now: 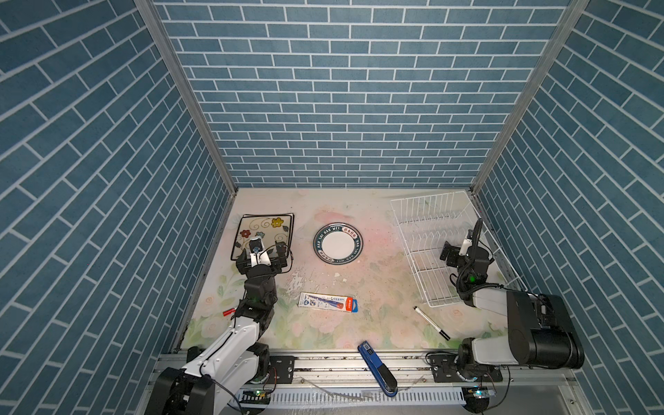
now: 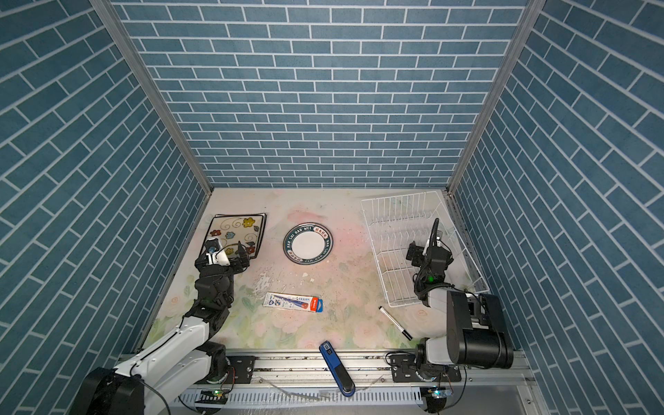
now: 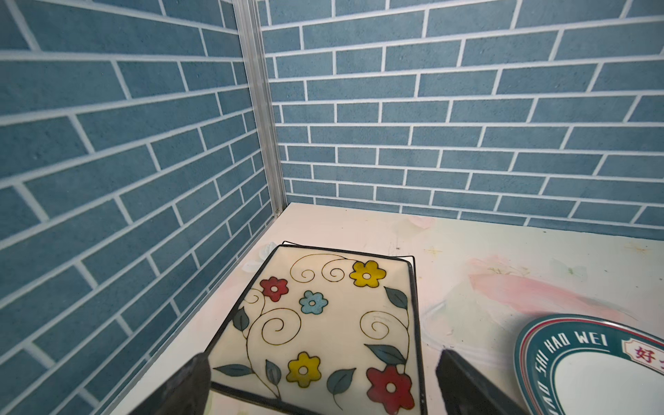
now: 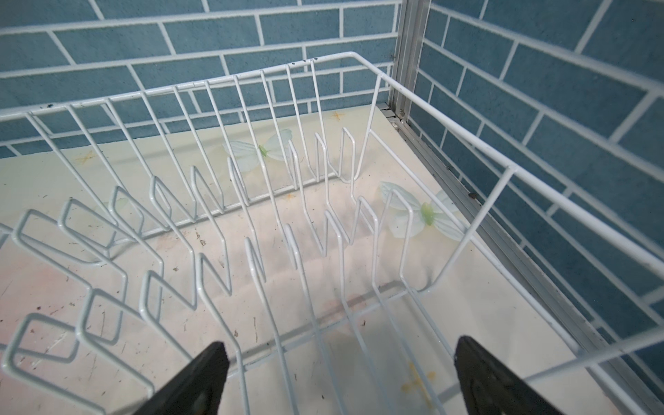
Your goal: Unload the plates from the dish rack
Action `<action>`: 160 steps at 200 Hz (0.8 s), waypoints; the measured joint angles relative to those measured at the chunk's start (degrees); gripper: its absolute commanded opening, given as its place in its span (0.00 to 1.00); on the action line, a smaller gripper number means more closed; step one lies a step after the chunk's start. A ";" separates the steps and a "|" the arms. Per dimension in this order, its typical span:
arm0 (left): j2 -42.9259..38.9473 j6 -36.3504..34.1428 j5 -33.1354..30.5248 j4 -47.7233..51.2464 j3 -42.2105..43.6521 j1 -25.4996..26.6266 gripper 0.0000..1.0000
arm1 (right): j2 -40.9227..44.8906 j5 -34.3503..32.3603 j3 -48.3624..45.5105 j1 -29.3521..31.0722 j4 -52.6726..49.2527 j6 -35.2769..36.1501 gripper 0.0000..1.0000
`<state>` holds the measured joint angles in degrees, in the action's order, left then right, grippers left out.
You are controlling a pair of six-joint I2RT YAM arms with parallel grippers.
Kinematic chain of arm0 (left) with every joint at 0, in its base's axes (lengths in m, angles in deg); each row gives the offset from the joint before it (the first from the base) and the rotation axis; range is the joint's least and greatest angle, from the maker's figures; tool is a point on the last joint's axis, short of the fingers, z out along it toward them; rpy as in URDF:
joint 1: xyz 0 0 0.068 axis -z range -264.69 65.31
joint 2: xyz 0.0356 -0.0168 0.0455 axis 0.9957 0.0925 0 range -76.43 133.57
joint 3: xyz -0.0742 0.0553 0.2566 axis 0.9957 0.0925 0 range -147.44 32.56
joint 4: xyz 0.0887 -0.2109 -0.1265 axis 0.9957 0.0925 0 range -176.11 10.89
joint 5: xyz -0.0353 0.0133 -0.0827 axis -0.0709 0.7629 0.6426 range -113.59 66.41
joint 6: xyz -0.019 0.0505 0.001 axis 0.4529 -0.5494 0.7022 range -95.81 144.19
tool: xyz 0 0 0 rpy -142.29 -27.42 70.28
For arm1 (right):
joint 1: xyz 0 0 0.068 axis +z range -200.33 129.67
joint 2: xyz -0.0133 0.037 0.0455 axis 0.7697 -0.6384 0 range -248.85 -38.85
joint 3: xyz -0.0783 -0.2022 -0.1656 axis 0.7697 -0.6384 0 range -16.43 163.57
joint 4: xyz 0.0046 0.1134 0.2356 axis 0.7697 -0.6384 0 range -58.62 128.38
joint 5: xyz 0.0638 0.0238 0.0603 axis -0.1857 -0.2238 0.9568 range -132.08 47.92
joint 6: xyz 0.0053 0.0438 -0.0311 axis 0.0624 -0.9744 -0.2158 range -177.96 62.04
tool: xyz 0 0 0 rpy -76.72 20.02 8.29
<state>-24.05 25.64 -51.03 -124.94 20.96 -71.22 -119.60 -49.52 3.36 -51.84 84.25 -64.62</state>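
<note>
Currently: dish rack (image 1: 424, 215), white wire, on table (image 1: 359, 323); round plate (image 1: 338, 243) flat, left of rack; flowered square plate (image 1: 264, 233) farther left of rack; left end effector (image 3: 323, 355), jaws apart, above flowered square plate; right end effector (image 4: 339, 343), jaws apart, over rack's base.

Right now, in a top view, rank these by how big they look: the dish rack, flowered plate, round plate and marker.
1. the dish rack, clearly largest
2. the flowered plate, partly hidden, looking only a little bigger than the next
3. the round plate
4. the marker, smallest
</note>
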 measured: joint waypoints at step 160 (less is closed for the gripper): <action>14.58 -4.83 -2.62 -10.47 -0.02 -0.13 1.00 | -7.13 2.95 0.00 -0.04 6.01 1.62 0.99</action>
<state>-9.47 20.81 -53.65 -135.41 20.94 -71.35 -126.73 -46.57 3.36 -51.89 90.26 -63.00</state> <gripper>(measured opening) 0.996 0.989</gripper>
